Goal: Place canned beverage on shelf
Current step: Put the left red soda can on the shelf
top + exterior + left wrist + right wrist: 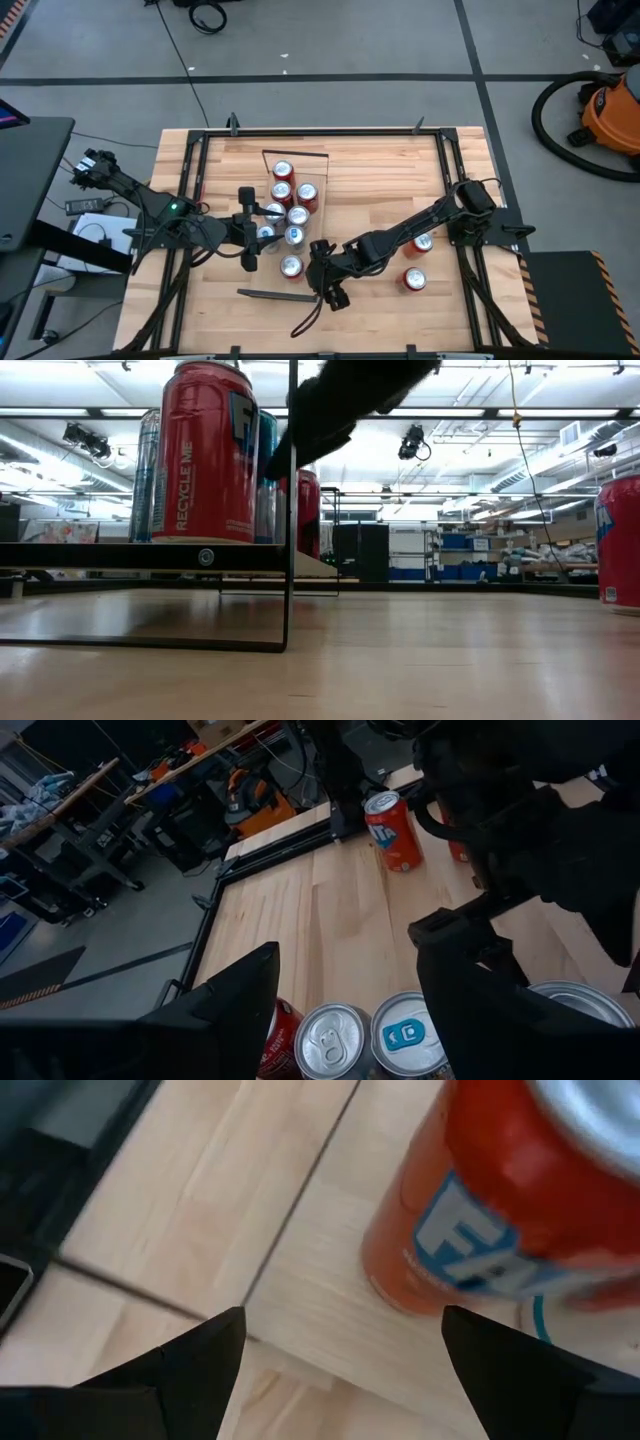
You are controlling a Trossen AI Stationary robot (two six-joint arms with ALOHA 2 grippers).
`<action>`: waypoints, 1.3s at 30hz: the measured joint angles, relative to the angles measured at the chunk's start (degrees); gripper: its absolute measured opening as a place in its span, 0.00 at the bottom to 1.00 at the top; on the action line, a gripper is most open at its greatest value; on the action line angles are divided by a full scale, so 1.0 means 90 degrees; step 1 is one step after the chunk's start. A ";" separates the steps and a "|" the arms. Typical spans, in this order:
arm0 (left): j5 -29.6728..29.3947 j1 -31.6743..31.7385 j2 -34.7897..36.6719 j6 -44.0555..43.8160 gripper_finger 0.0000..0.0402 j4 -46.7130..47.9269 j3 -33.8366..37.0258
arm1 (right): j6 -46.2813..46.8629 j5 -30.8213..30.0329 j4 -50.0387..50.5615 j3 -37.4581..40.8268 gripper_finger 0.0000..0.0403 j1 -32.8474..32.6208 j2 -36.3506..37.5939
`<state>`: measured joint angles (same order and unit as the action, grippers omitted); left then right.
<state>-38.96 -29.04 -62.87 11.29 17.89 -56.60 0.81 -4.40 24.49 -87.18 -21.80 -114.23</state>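
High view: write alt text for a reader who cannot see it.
Seen from above, both open grippers, left gripper and right gripper, flank a shelf packed with upright cans on a wooden table. Two more cans stand to the right.

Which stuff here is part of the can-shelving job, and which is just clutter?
Job:
- shelf
- cans on shelf
- two loose cans on table
- left gripper, open, by the shelf
- right gripper, open, empty

Lying about:
- orange vacuum on floor
- cables on floor
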 joint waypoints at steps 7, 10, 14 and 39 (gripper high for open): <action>0.0002 0.0000 0.0000 -0.0002 0.62 -0.0002 0.0000 | -0.0285 -0.0220 0.0199 -0.0002 0.86 -0.0003 0.0099; 0.0001 0.0000 0.0000 -0.0002 0.62 -0.0004 0.0000 | -0.0385 -0.0222 0.0068 -0.0002 0.86 -0.0019 0.0099; 0.0000 0.0000 0.0000 -0.0002 0.62 -0.0002 0.0000 | -0.0516 -0.0217 -0.0207 -0.0002 0.86 -0.0036 0.0099; 0.0000 -0.0002 0.0000 0.0216 0.62 -0.0180 0.0000 | -0.1132 -0.0074 -0.1183 -0.0002 0.86 0.0032 0.0102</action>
<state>-38.96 -29.06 -62.87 13.23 16.27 -56.60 -9.38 -5.06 13.85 -87.20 -21.52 -113.32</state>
